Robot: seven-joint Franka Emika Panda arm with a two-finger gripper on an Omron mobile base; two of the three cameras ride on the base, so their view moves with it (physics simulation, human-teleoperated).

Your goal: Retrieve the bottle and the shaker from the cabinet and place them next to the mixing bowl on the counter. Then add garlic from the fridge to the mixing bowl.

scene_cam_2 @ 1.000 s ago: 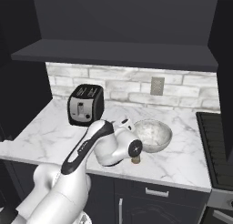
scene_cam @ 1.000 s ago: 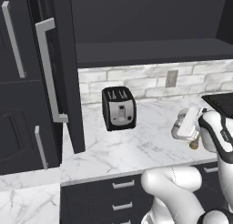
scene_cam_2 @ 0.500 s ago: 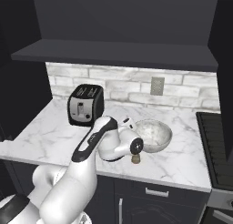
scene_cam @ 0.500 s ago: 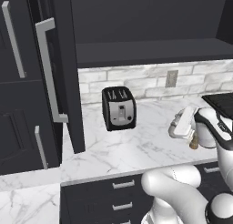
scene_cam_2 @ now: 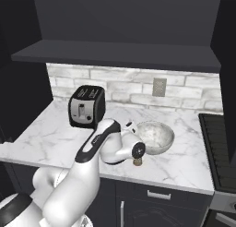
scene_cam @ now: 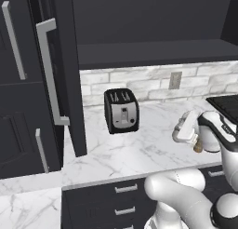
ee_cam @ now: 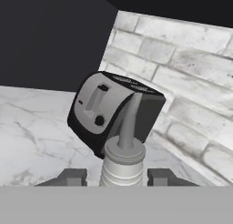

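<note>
In the hand view my gripper [ee_cam: 116,177] is shut on the bottle [ee_cam: 123,161], a creamy-white one whose thin nozzle points up in front of the toaster. The two dark fingertips [ee_cam: 70,176] flank its ribbed neck. Seen from the base, the hand [scene_cam: 185,130] hangs low over the white marble counter [scene_cam: 139,153], just left of the mixing bowl [scene_cam_2: 156,136]. The small brown shaker [scene_cam_2: 137,162] stands on the counter at the bowl's near-left side, also seen under the hand [scene_cam: 198,147]. The dark cabinet [scene_cam: 148,53] is open, its shelf bare, the door [scene_cam: 58,70] swung left.
A black and silver toaster [scene_cam: 122,111] stands against the brick backsplash, left of the hand. A dark stovetop [scene_cam_2: 220,147] borders the counter on the right. Tall dark doors with grey handles [scene_cam: 14,42] fill the far left. Drawers [scene_cam: 125,195] sit below the counter.
The hand with the bottle has drifted slightly left and down towards the counter. The shaker, bowl and toaster have stayed put.
</note>
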